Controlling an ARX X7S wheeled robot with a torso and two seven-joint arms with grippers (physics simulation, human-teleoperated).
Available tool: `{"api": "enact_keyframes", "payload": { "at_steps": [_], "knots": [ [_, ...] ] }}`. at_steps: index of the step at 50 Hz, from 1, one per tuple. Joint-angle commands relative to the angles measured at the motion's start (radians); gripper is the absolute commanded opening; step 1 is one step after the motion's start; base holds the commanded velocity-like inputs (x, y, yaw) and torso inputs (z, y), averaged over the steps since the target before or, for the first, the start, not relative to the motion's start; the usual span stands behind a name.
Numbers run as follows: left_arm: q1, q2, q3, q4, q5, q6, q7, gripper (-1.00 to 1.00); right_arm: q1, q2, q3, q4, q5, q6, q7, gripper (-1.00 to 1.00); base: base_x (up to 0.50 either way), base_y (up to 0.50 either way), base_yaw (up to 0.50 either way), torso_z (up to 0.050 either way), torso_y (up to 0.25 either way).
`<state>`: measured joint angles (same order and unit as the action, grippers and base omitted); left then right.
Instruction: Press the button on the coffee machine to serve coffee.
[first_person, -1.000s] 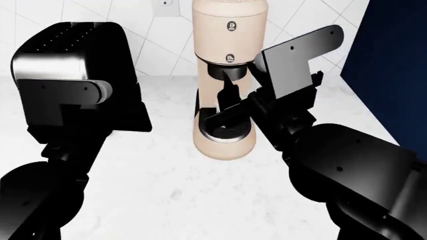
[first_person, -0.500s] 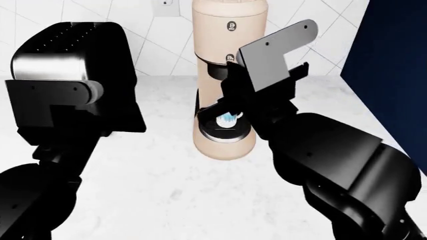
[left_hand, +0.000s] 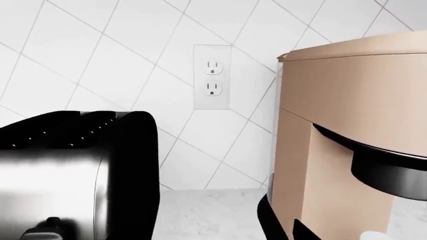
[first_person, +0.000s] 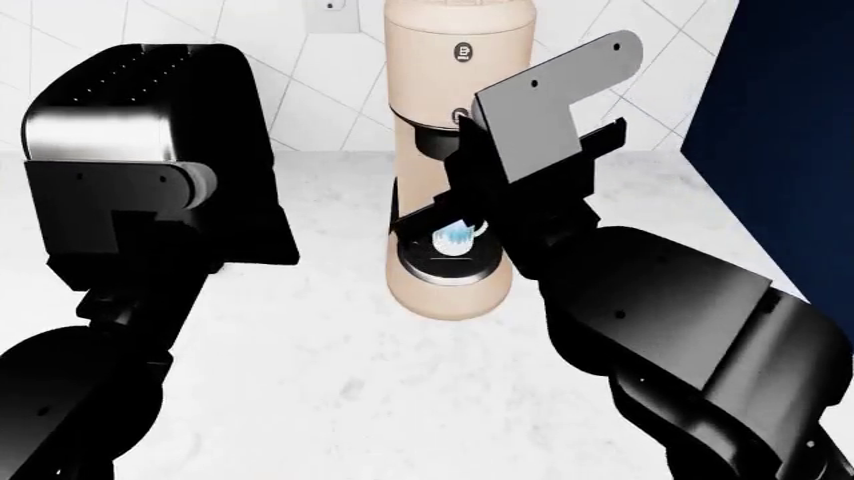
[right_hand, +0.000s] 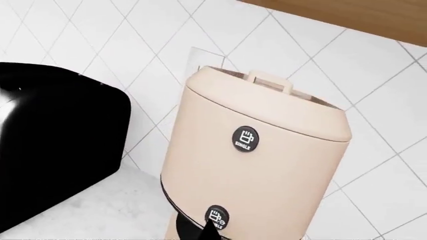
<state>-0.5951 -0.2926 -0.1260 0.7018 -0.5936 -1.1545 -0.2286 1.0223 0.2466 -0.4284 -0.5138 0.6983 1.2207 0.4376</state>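
Note:
The tall beige coffee machine (first_person: 454, 70) stands at the middle back of the counter, with a black spout collar (first_person: 430, 135) and a round black drip tray (first_person: 447, 268). A small cup (first_person: 457, 238) with pale blue contents sits on the tray. The machine has two round black buttons, an upper one (right_hand: 245, 138) and a lower one (right_hand: 215, 216) on the collar. My right gripper (right_hand: 212, 231) looks shut, and its pointed tip touches the lower button; it also shows in the head view (first_person: 462, 128). My left arm (first_person: 120, 200) is raised at the left; its fingertips just show in the left wrist view.
A black-and-chrome toaster (first_person: 134, 110) stands left of the machine, behind my left arm, and also shows in the left wrist view (left_hand: 73, 170). A wall outlet (left_hand: 212, 77) is on the white tiled wall. A dark blue panel (first_person: 787, 130) borders the counter on the right.
My right gripper rose from the drip tray area up to the collar's lower button. The cup with pale blue contents now shows on the tray. My left arm barely shifted.

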Motion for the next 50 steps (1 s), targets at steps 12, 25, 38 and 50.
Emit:
{"api": "enact_keyframes", "payload": {
  "at_steps": [12, 25, 38, 50],
  "knots": [
    [0.013, -0.023, -0.028, 0.004, -0.028, 0.001, 0.007, 1.00, -0.003, 0.009, 0.008, 0.011, 0.005, -0.014, 0.013, -1.00, 0.00, 0.00, 0.00, 0.000, 0.000],
    [0.018, -0.024, -0.018, 0.000, -0.027, 0.012, -0.001, 1.00, -0.005, 0.012, -0.015, 0.067, -0.011, -0.069, -0.017, -1.00, 0.00, 0.00, 0.00, 0.000, 0.000],
    [0.025, -0.016, 0.008, -0.013, -0.014, 0.037, -0.013, 1.00, 0.004, 0.007, -0.036, 0.122, -0.025, -0.112, -0.042, -1.00, 0.00, 0.00, 0.00, 0.000, 0.000],
    [0.027, -0.030, -0.016, -0.004, -0.038, 0.023, -0.012, 1.00, 0.009, 0.002, -0.039, 0.115, -0.014, -0.104, -0.032, -1.00, 0.01, 0.00, 0.01, 0.000, 0.000]
  ]
}}
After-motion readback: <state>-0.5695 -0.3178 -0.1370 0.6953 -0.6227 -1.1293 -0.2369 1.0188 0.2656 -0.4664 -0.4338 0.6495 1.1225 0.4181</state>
